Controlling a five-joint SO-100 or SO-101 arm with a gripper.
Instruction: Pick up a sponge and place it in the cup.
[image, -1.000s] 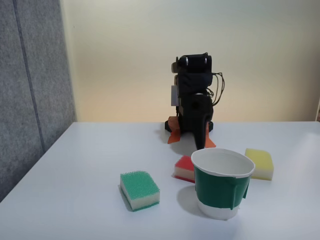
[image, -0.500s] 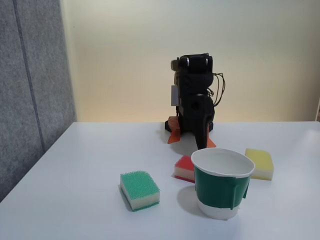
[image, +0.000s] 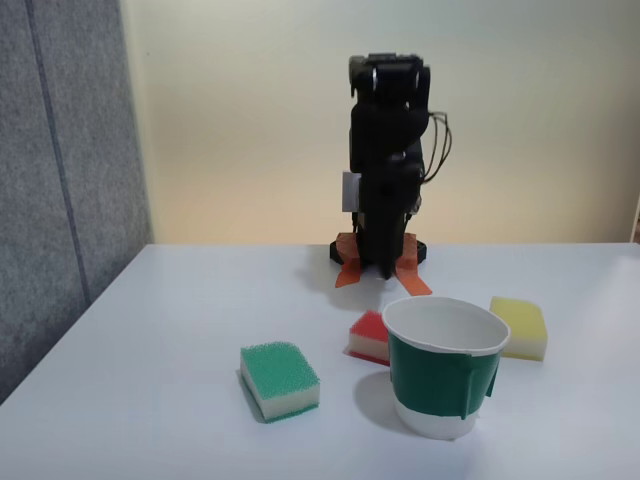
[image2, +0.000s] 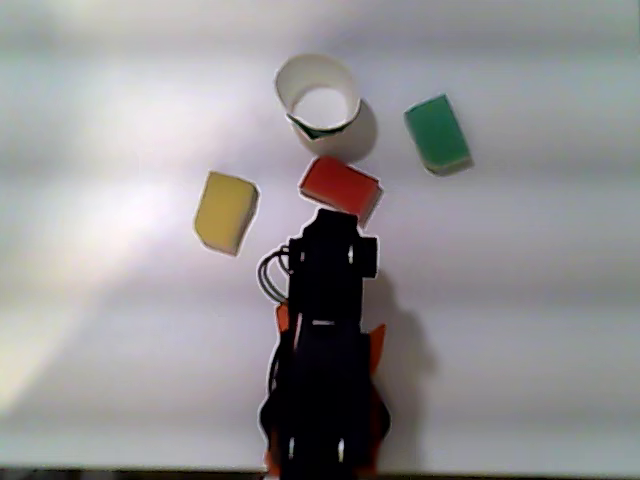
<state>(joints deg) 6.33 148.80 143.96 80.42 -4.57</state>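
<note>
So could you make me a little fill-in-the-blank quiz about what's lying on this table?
1. The sponge nearest the cup has a ____ top.
2. The band round the cup's middle is dark ____.
3. In the fixed view, the yellow sponge lies to the ____ of the cup.
4. Counting all colours, the table holds ____ sponges, one of them the green sponge.

Missing words: red; green; right; three

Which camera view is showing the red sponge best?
The other view from above: the red sponge shows its whole top face, lying between the arm and the cup. In the fixed view, the cup hides the right part of the sponge.
</note>
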